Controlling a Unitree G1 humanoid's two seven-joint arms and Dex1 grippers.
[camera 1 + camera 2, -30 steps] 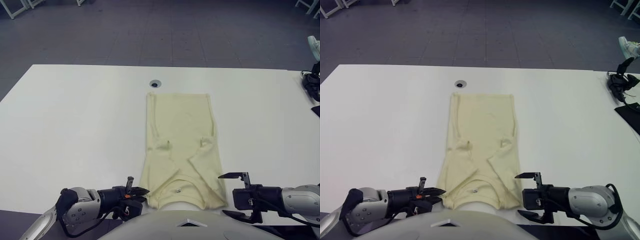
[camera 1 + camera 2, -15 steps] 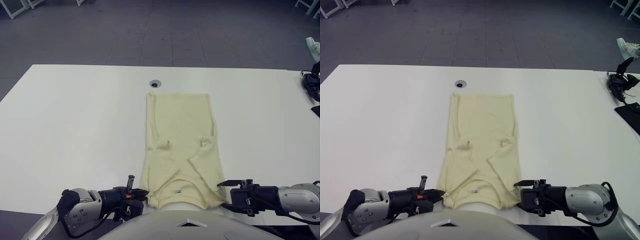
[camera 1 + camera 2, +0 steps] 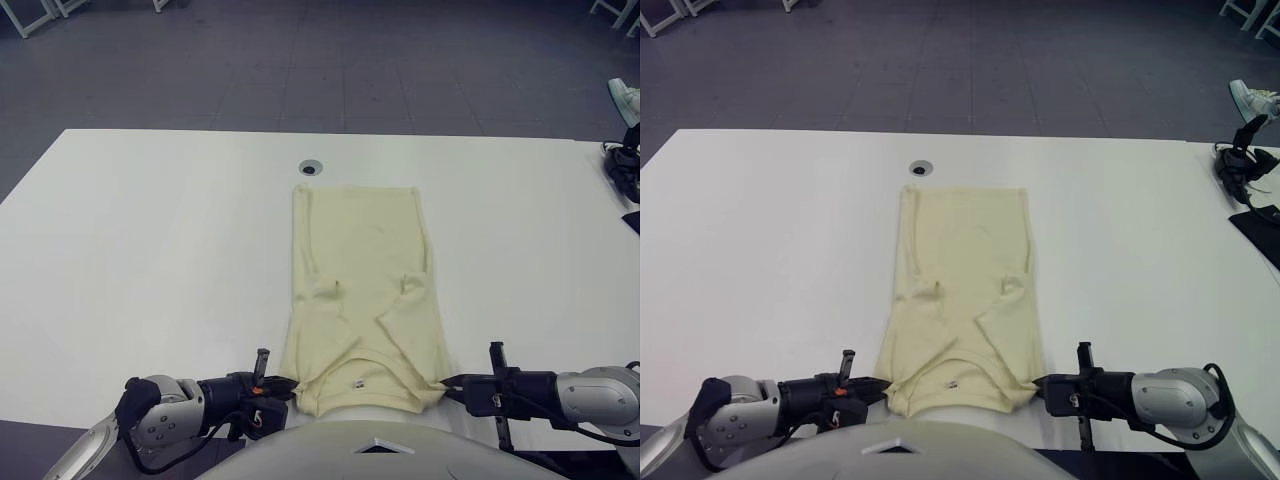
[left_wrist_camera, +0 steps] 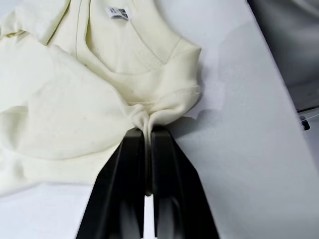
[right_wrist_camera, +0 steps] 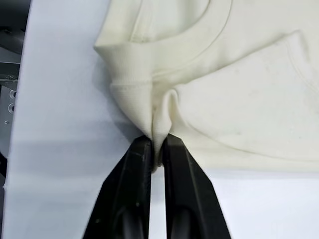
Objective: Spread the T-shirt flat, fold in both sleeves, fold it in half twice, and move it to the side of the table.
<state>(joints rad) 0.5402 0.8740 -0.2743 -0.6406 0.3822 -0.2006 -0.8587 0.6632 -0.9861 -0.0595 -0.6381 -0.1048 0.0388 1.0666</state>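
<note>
Where the white table [image 3: 140, 260] meets the robot's side, a cream T-shirt [image 3: 362, 280] lies lengthwise at its middle, sleeves folded in, collar at the near edge. Left gripper [image 4: 147, 133]: clamped on a pinch of cloth at the near left corner. Right gripper [image 5: 156, 143]: clamped likewise on the near right corner. Round cable port [image 3: 310, 167]: just beyond the far hem.

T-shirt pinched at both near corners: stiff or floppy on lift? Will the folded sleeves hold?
Likely floppy: the T-shirt puckers where the left gripper and right gripper pinch it, so the middle should sag. Probably light: thin knit lying flat on the table. The folded-in sleeves lie loose, so they may slip open.
</note>
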